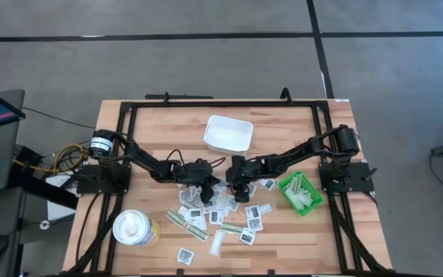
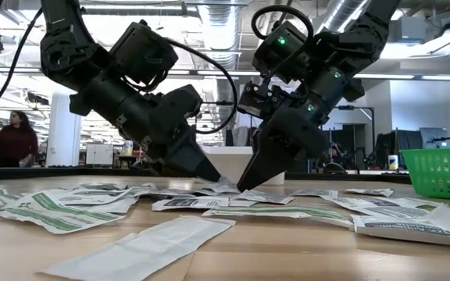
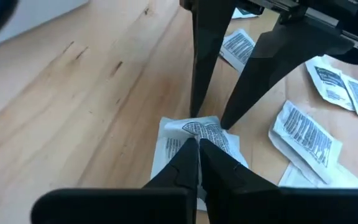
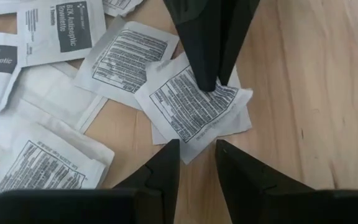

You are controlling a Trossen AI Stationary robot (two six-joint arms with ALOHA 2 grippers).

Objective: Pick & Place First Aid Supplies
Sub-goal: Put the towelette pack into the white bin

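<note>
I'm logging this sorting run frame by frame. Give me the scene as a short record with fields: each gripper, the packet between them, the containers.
left gripper: shut, tips pinching the edge of a square packet
right gripper: open, tips on the table beside the same packet
other packets: scattered loose on the wooden table
white tray: behind the grippers
green bin: on the right side, some white items inside
tub: front left of the table

I'm counting two arms, one white tray (image 1: 228, 133), one green bin (image 1: 299, 193), one tub (image 1: 135, 228), and roughly twenty packets (image 1: 218, 218) scattered.
</note>
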